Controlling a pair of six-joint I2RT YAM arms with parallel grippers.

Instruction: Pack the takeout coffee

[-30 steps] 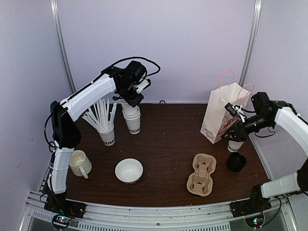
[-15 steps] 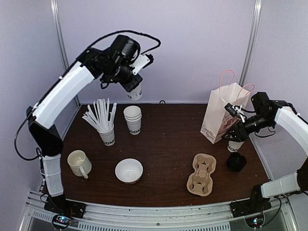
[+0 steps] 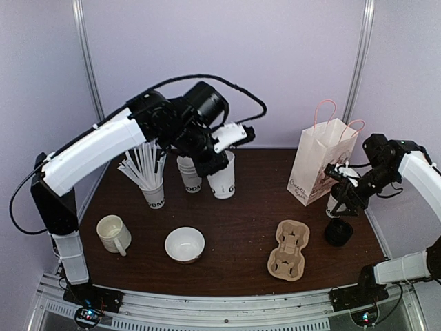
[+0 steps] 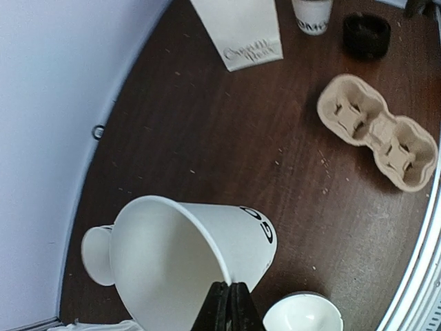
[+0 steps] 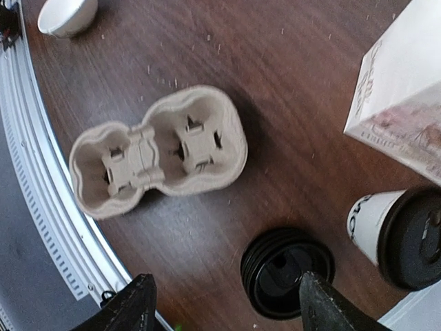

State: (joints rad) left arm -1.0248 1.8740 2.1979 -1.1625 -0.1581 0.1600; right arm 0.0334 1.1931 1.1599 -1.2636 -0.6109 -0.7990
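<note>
Lidded coffee cup (image 5: 389,231) stands just beside paper bag (image 3: 318,162), not yet packed.
Right gripper (image 5: 224,307) spread wide over lid stack (image 5: 288,272); left gripper (image 4: 226,303) pinches lidless cup (image 4: 186,255) by its rim. Thin hold, so the cup may slip or crumple.

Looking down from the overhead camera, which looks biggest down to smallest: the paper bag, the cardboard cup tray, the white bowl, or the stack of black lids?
1. paper bag
2. cardboard cup tray
3. white bowl
4. stack of black lids

Tray and bowl look similar in width, but the tray is clearly longer.
</note>
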